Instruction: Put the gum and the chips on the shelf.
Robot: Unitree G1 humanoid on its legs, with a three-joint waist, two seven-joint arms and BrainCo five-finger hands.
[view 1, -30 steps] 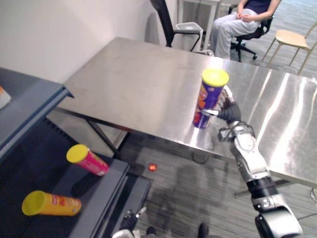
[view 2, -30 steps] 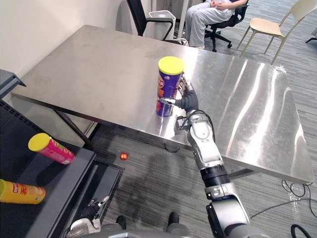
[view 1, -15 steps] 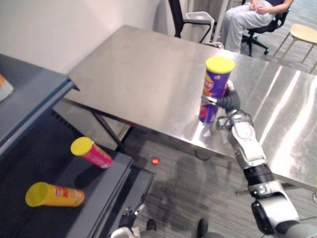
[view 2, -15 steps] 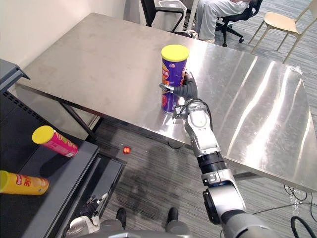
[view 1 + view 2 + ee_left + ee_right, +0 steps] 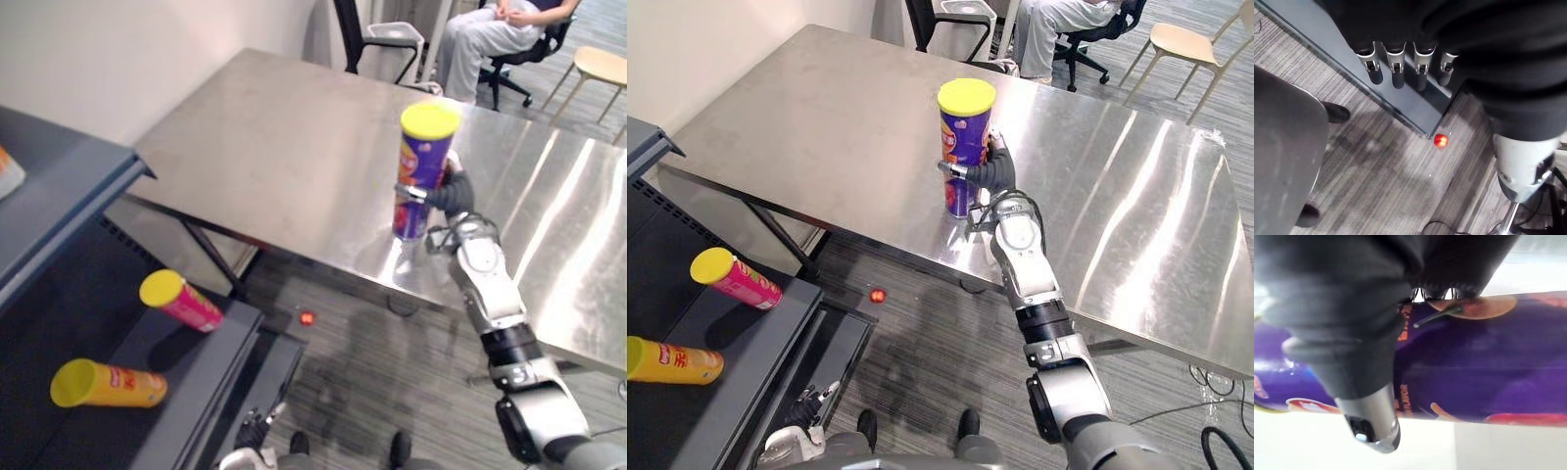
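Right eye view: my R hand (image 5: 991, 176) is curled round the purple chips can (image 5: 965, 137). The thumb lies across the front and the fingers go round the back, approx mid-height. The can has a yellow lid and stands near the front edge of the steel desk (image 5: 803, 108), leaning a touch to the L. I can't tell if its base is off the desk or resting on it. R wrist view has the can's purple wall right up against the hand.

L hand (image 5: 1396, 73) hangs low beside the shelf (image 5: 211, 367). Its fingers are loose in a row w/ nothing in them, over the shelf's front edge and the grey carpet. A small red round obj (image 5: 1440, 141) sits on the floor just off the shelf corner.

The shelf is dark, on my L, lower than the desk. On its lower board a pink tube (image 5: 179, 302) w/ yellow lid stands upright near the front corner. A yellow tube (image 5: 106, 384) stands upright nearer me, apart from the pink one.

Beyond the desk's far side a person (image 5: 485, 39) sits in an office chair, w/ a pale wooden chair (image 5: 598, 69) nearby.
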